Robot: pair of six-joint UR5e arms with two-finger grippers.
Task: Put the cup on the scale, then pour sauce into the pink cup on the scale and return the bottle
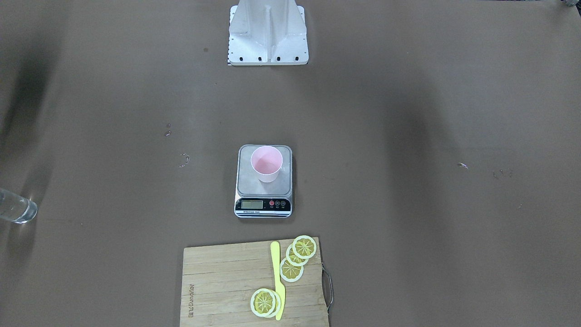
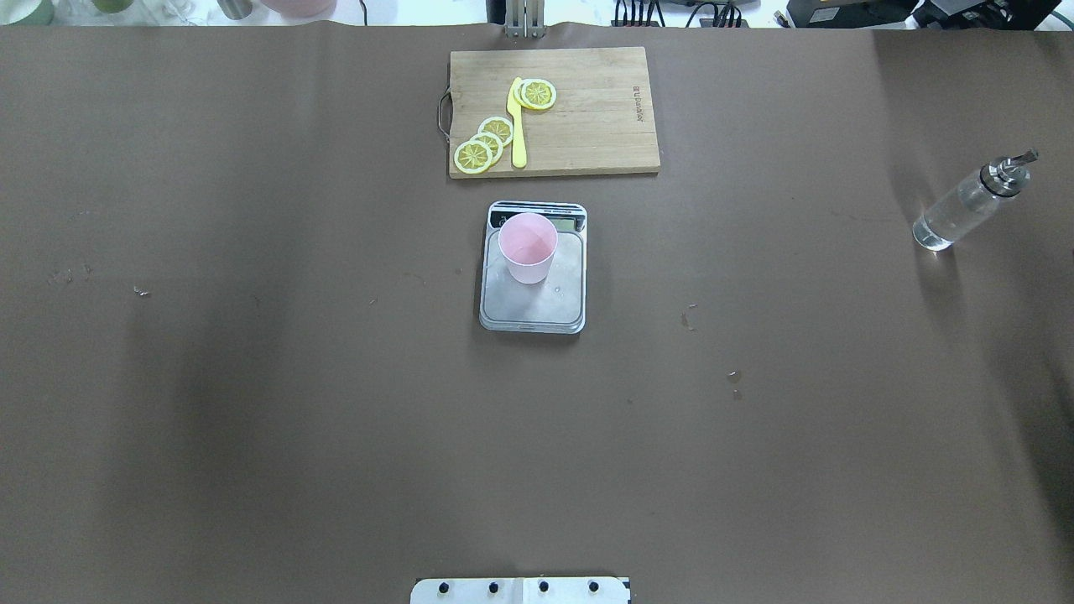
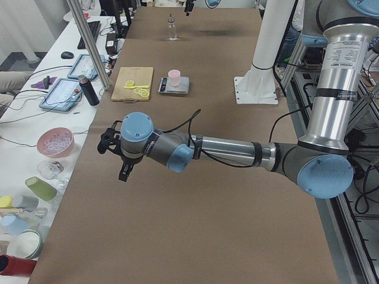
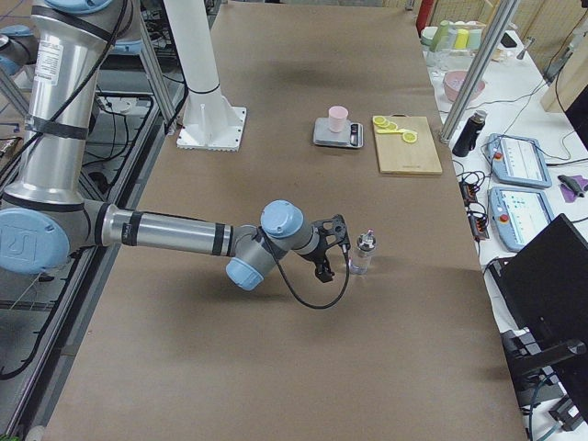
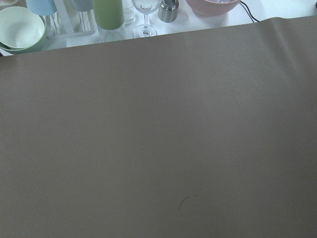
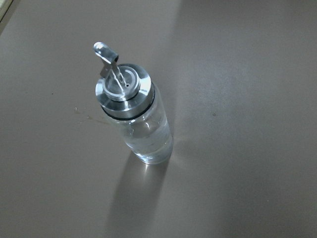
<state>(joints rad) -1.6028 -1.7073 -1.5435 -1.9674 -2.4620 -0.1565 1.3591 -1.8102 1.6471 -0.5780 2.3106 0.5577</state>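
The pale pink cup [image 2: 528,246] stands upright on the far part of the scale [image 2: 537,309] at the table's middle; both also show in the front-facing view, the cup [image 1: 267,164] on the scale [image 1: 248,182]. The clear glass bottle [image 2: 965,205] with its chrome spout stands upright at the table's right side, holding clear liquid; the right wrist view shows it close below [image 6: 136,119]. My right gripper [image 4: 333,246] hovers just beside the bottle [image 4: 362,253], apart from it; it is open. My left gripper [image 3: 110,144] hangs over bare table far left; it is open.
A wooden cutting board [image 2: 587,126] with lemon slices [image 2: 485,144] and a yellow knife [image 2: 517,122] lies beyond the scale. The robot's base plate [image 1: 268,32] is at the near edge. Cups and bowls [image 5: 104,12] stand on the side table past the far edge, toward the left.
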